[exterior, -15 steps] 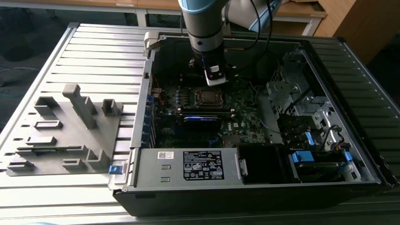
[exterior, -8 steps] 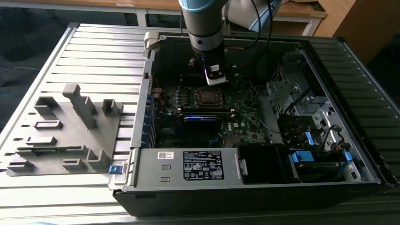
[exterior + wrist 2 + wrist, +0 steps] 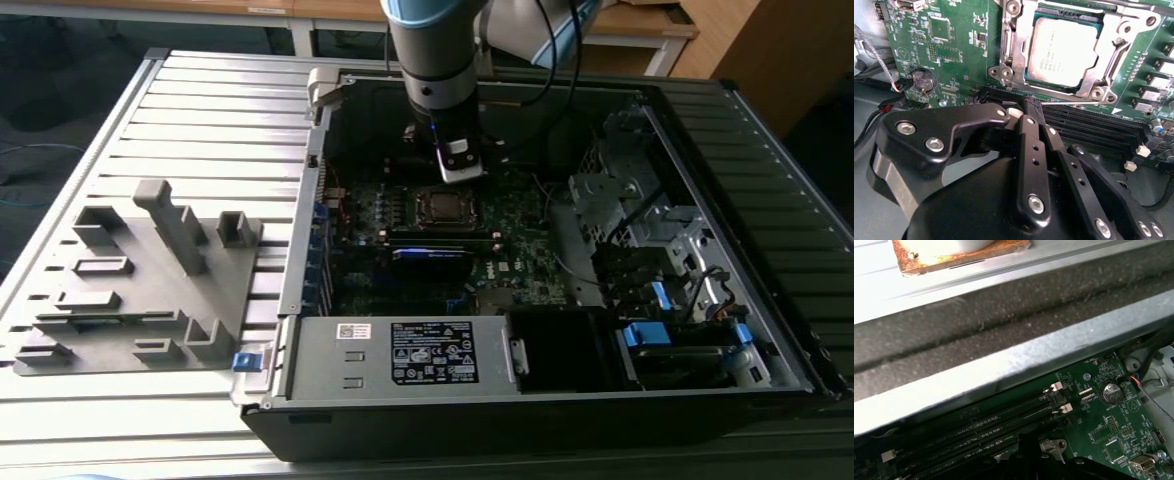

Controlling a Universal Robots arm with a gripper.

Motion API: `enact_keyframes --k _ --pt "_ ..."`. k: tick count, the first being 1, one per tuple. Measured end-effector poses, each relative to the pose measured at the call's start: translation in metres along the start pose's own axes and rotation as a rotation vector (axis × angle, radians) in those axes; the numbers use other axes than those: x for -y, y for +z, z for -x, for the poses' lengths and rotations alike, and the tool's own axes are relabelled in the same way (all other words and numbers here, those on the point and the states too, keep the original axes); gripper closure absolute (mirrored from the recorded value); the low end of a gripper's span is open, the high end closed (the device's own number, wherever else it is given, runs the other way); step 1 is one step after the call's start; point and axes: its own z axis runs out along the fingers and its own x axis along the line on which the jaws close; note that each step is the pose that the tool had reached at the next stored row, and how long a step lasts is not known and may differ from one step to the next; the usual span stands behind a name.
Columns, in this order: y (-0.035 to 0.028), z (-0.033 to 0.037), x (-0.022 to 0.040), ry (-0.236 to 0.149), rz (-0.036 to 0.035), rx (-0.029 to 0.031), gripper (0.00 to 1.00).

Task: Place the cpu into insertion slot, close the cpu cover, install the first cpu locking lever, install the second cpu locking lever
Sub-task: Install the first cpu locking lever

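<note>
- Ribbed metal table (image 3: 200, 110); grey fixture (image 3: 147, 290) lies at the exterior view's left, close beside the case
- Open case (image 3: 534, 425) on its side, walls ringing the board (image 3: 527, 235), open above
- Gripper (image 3: 458, 172) hangs inside the case near the socket, fingers (image 3: 1030, 140) together, nothing between them
- Memory slots (image 3: 1094, 125) lie between gripper and socket
- Cover (image 3: 1014, 42) lies flat, framing the cpu (image 3: 1064, 47), which sits in its slot

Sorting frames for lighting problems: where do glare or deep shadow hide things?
Exterior view: dim inside the case, the slatted table bright. First wrist view: white glare blows out whatever sits on the brown pad. Second wrist view: even light, a soft sheen on the chip, the black claw dark.
</note>
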Motion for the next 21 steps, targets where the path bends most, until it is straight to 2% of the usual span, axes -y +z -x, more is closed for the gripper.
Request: enact_keyframes --k 21 --pt "0.0006 -0.0001 0.0002 0.0 0.0002 -0.0001 0.89"
